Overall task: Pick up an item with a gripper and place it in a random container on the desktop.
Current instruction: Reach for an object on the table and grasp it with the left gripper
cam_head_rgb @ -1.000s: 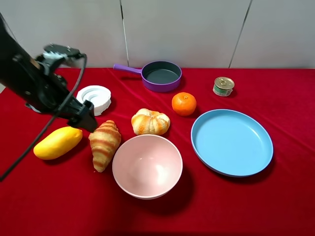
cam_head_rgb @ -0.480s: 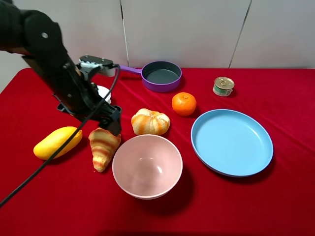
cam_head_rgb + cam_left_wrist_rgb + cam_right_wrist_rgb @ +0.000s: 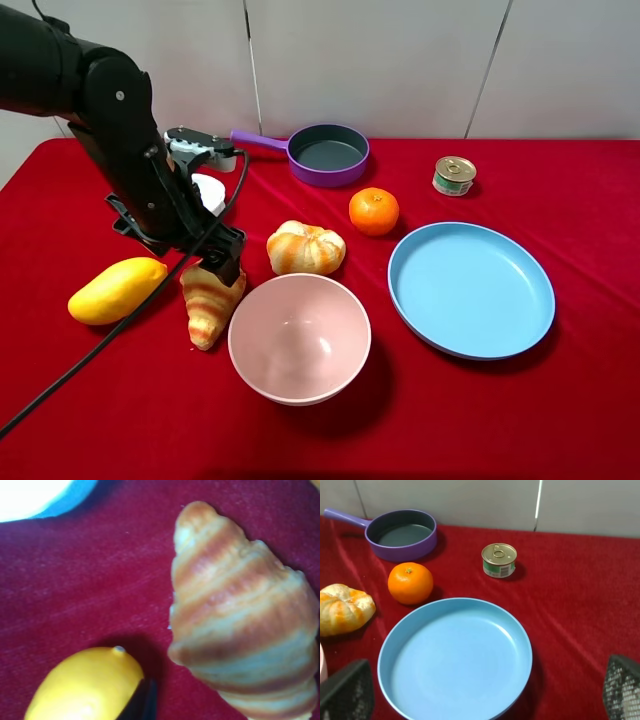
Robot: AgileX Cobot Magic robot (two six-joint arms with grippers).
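Note:
The croissant (image 3: 210, 305) lies on the red cloth between the mango (image 3: 115, 290) and the pink bowl (image 3: 300, 338). My left gripper (image 3: 222, 262) hangs right over the croissant's far end and hides that tip. In the left wrist view the croissant (image 3: 245, 615) fills the right half of the frame, and one dark fingertip (image 3: 142, 705) shows between it and the mango (image 3: 85, 685), clear of the croissant. The purple pan (image 3: 328, 153) stands empty at the back; it also shows in the right wrist view (image 3: 402, 534). My right gripper (image 3: 485, 692) is open and empty in front of the blue plate (image 3: 455, 660).
A knotted bread roll (image 3: 305, 248), an orange (image 3: 374, 211), a small tin can (image 3: 454, 176) and the blue plate (image 3: 470, 290) lie to the right of the croissant. A white round object (image 3: 210, 190) sits behind my left arm. The arm's cable trails to the front left.
My left arm has moved a little right and come down over the croissant's far end. The croissant and all other things have stayed put.

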